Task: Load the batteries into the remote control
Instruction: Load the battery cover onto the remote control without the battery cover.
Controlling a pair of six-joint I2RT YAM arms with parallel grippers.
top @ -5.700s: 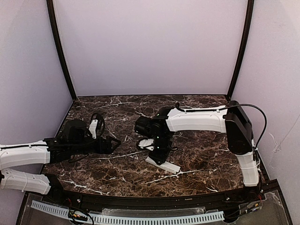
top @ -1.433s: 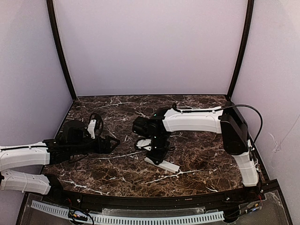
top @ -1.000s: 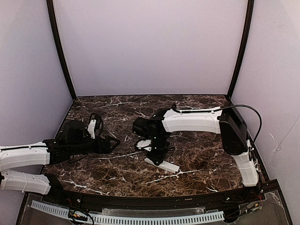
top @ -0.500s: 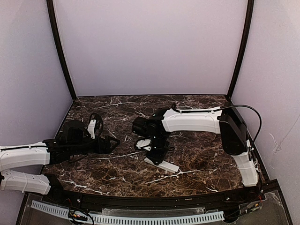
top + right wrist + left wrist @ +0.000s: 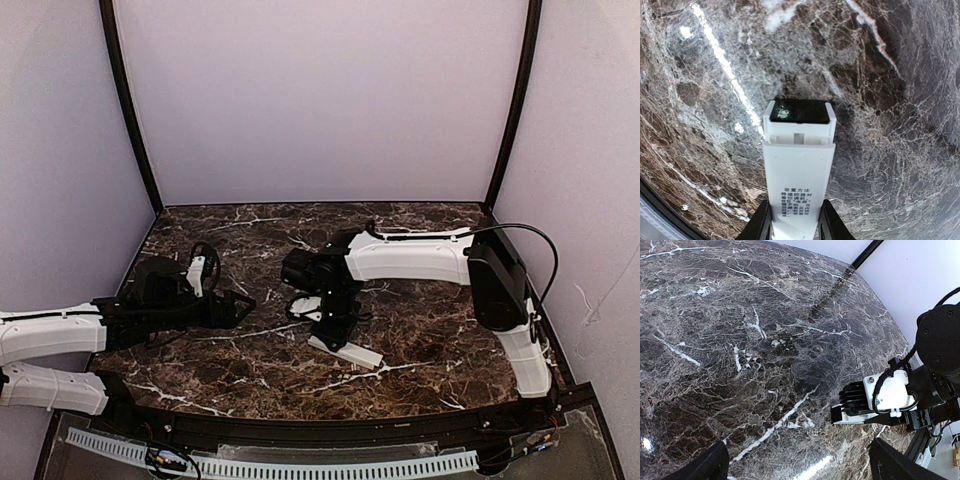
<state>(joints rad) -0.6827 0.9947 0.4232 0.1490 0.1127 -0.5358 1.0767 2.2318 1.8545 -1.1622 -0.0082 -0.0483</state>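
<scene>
The remote control (image 5: 352, 351) is a slim white bar lying on the marble, right of centre. In the right wrist view it (image 5: 799, 170) runs away from me, with printed text on it and a dark patch (image 5: 800, 111) at its far end. My right gripper (image 5: 796, 226) is shut on its near end, one finger on each long side; from above this gripper (image 5: 335, 333) points down at the bar's left end. My left gripper (image 5: 240, 306) is open and empty, low over the table at the left. The left wrist view shows the remote's dark end (image 5: 837, 414). No blue batteries are in view.
The dark marble table (image 5: 420, 330) is walled by pale panels with black posts at the back corners. A black rail (image 5: 300, 430) runs along the near edge. The right arm's white link (image 5: 410, 258) stretches across the middle of the table.
Over the past seconds my right arm has shifted a little left with the remote held. In the last half second nothing visibly moves. The left arm stays still.
</scene>
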